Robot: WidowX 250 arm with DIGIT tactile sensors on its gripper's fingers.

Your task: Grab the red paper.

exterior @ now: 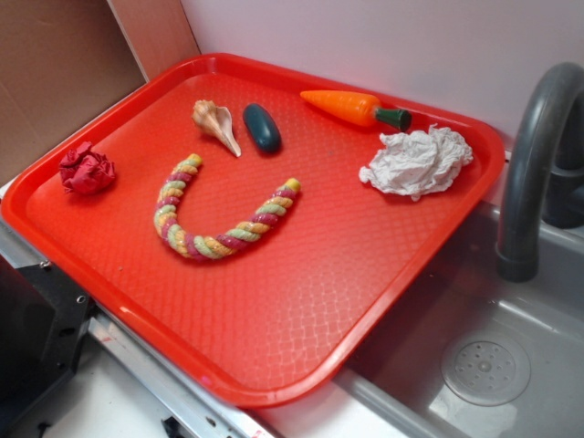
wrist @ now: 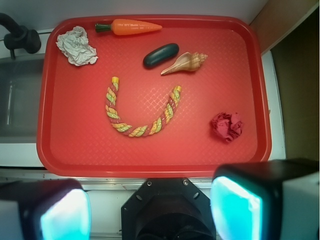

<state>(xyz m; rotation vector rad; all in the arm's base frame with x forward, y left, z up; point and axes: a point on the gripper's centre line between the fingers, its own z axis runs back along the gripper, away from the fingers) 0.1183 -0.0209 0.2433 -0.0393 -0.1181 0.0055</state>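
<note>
The red paper (exterior: pixel 88 170) is a small dark crimson crumpled wad on the orange-red tray (exterior: pixel 301 338), near its left edge. In the wrist view the red paper (wrist: pixel 226 126) lies at the tray's right side. My gripper (wrist: pixel 150 210) is high above the tray's near edge, jaws wide apart and empty, its two pads (wrist: pixel 235 207) glowing cyan at the bottom of the wrist view. The gripper does not show in the exterior view.
On the tray lie a white paper wad (exterior: pixel 417 161), a toy carrot (exterior: pixel 354 107), a dark green oval (exterior: pixel 262 127), a seashell (exterior: pixel 215 122) and a braided rope bent in a U (exterior: pixel 219 219). A grey sink (exterior: pixel 493 365) with faucet (exterior: pixel 534 155) sits right of the tray.
</note>
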